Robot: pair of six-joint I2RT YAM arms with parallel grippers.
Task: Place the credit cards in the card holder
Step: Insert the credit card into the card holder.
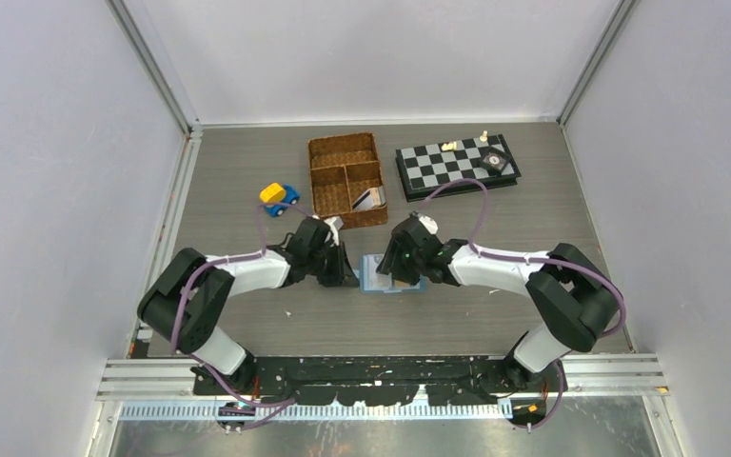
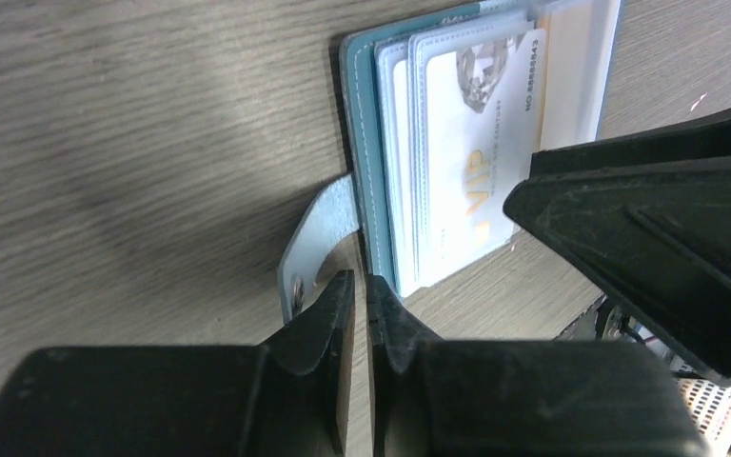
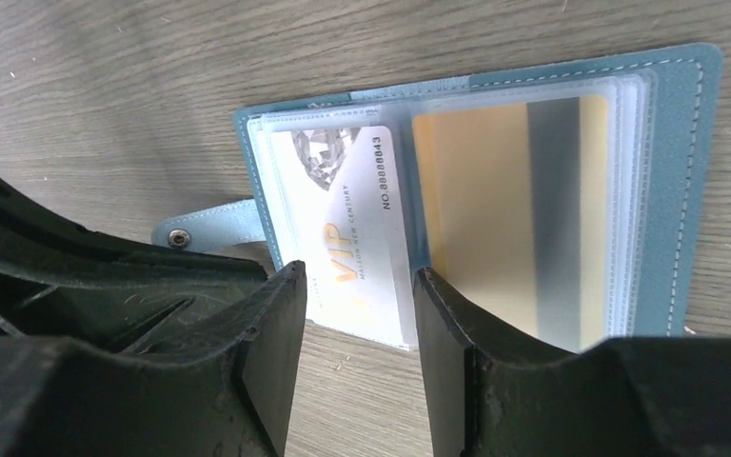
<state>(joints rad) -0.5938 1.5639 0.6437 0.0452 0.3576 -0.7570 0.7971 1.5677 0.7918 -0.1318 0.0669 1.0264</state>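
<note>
a: top view, how do your arms sit?
b: both bend inward. your left gripper and right gripper meet at the card holder, open on the table in front of the wicker basket.
a: left wrist?
b: jaws all but closed, holding nothing, tips low beside the snap tab.
a: right wrist?
b: jaws partly apart, gripping nothing, over the sleeved white vip card; the orange-gold card fills the next pocket.
</note>
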